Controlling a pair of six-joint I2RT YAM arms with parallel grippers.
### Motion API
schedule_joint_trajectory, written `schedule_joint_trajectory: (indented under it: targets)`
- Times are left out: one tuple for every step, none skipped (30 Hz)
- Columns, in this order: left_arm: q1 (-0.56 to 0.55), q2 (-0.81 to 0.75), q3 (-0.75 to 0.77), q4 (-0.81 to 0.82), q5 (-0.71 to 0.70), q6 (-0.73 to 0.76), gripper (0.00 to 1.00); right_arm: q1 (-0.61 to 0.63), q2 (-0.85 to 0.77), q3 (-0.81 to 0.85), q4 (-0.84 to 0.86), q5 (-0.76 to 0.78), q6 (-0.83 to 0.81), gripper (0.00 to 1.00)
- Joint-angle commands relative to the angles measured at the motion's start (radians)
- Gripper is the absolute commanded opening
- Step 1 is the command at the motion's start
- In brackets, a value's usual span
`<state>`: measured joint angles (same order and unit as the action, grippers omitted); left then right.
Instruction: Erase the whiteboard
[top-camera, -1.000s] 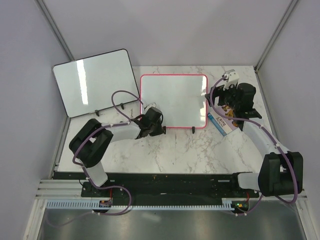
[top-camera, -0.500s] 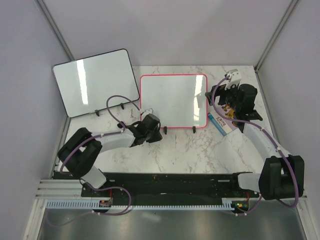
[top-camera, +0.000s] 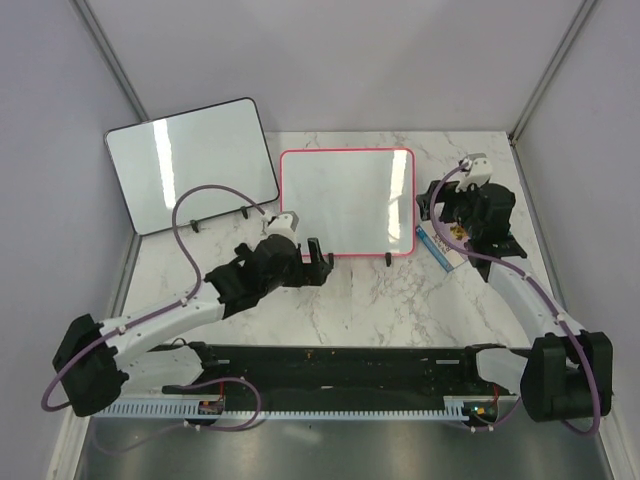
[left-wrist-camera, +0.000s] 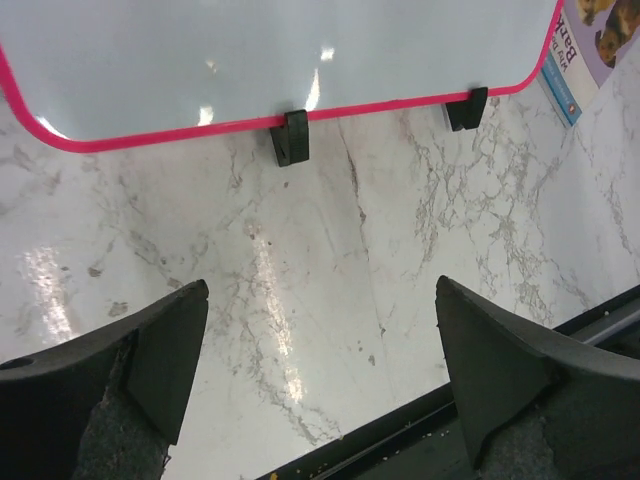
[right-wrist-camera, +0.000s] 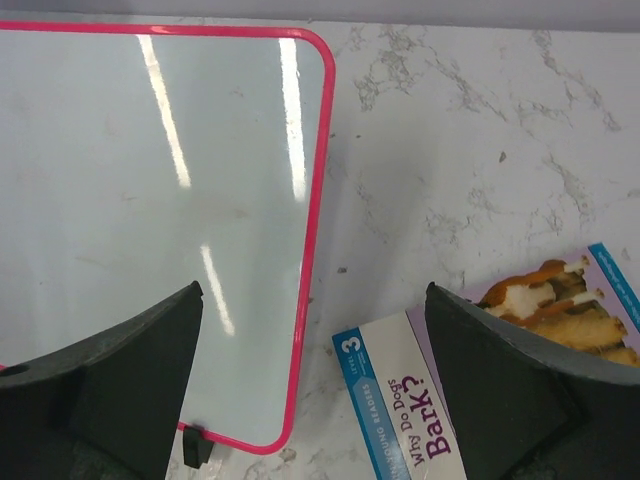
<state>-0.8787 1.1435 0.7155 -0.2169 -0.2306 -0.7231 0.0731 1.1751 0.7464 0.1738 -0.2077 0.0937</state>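
Note:
The whiteboard (top-camera: 347, 202), white with a pink frame and small black feet, lies at the middle of the marble table, and no writing shows on its face. My left gripper (top-camera: 320, 265) is open and empty just in front of the board's near left foot (left-wrist-camera: 290, 138). In the left wrist view the gripper (left-wrist-camera: 320, 300) has bare marble between its fingers, with the whiteboard (left-wrist-camera: 270, 50) above. My right gripper (top-camera: 428, 212) hangs open and empty over the board's right edge. In the right wrist view the gripper (right-wrist-camera: 313, 295) spans the whiteboard (right-wrist-camera: 150, 200) frame.
A black-framed white board (top-camera: 190, 165) lies at the far left. A children's book (top-camera: 445, 245), titled "Why Do Dogs Bark?" (right-wrist-camera: 420, 410), lies right of the whiteboard under the right arm. The black base rail (top-camera: 330, 365) runs along the near edge.
My left gripper has opened and its arm has raised it higher above the table. The right gripper has opened a little wider and shifted slightly.

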Motion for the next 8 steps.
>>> schedule_joint_trajectory:
  targets:
    - [0.001,-0.116,0.07,-0.099,-0.095,0.177,1.0,0.002,-0.092,-0.088,-0.005,0.103,0.072,0.98]
    - [0.001,-0.129,0.081,-0.125,-0.111,0.186,1.0,0.004,-0.11,-0.108,-0.002,0.116,0.089,0.98]
    - [0.0,-0.157,0.093,-0.128,-0.111,0.2,1.0,0.004,-0.129,-0.128,0.003,0.143,0.095,0.98]
    - [0.001,-0.169,0.098,-0.131,-0.116,0.224,1.0,0.004,-0.167,-0.165,0.004,0.157,0.101,0.98]
    - [0.001,-0.179,0.101,-0.136,-0.121,0.235,1.0,0.002,-0.184,-0.18,0.004,0.174,0.104,0.98]
    - [0.003,-0.198,0.102,-0.139,-0.127,0.249,1.0,0.004,-0.199,-0.194,0.004,0.2,0.11,0.98]
    - [0.001,-0.203,0.105,-0.141,-0.148,0.255,1.0,0.004,-0.224,-0.214,0.003,0.2,0.11,0.98]
    - [0.001,-0.206,0.108,-0.147,-0.157,0.263,1.0,0.002,-0.233,-0.22,-0.008,0.244,0.113,0.98]
